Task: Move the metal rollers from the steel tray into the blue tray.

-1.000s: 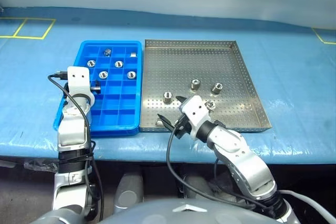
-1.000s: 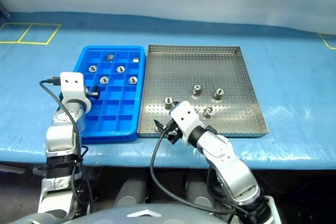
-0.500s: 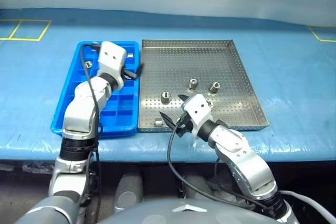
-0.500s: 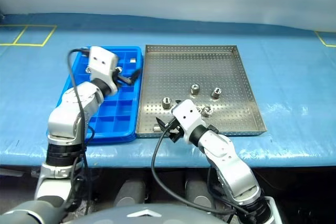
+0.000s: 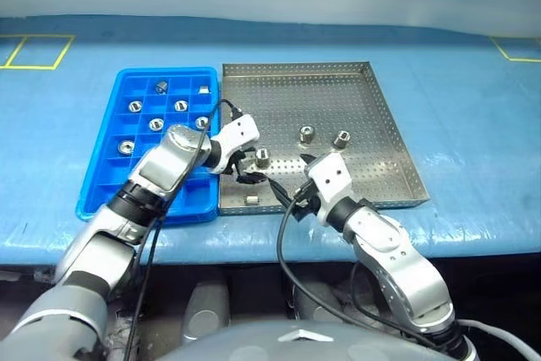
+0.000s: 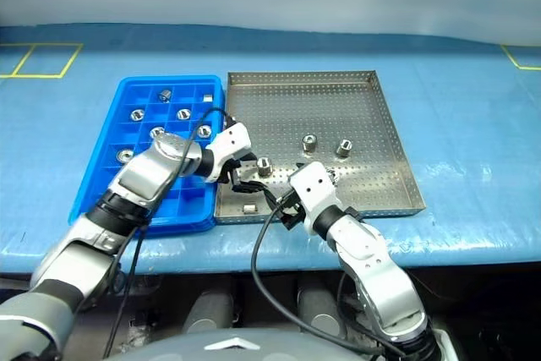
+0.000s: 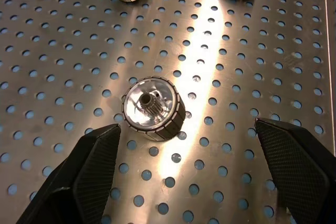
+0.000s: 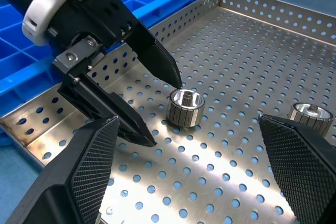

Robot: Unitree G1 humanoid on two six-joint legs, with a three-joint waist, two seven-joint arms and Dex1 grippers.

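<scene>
metal rollers [image 5: 263, 157] lying loose on the steel tray [image 5: 372, 116], several more already dropped into compartments of the blue tray [image 5: 95, 194] alongside; nearest roller [image 7: 153, 109] standing upright on the perforated floor, hollow toothed bore facing up, ribbed side wall all round, so no long axis to favour (short and squat, much the same across as tall); set just ahead of the left gripper [image 5: 247, 166] and between its two black fingers [image 7: 86, 174], slightly toward one of them, jaws spread wide and empty, tips not yet touching; left gripper plainly the nearer, angled down from the blue tray's side; right gripper [image 8: 189, 179] hanging a little further back toward the tray's near rim, likewise released and holding nothing, same roller [image 8: 185, 107] ahead of it; two other rollers [image 5: 308, 134] further in, well apart from either gripper, and one small roller [image 5: 251, 200] near the front rim; tray a shiny, hard, hole-punched sheet with low raised edges, likely slippery under a smooth steel cylinder; finger pads textured black, probably enough bite on the ribbed wall if closed squarely across it.
</scene>
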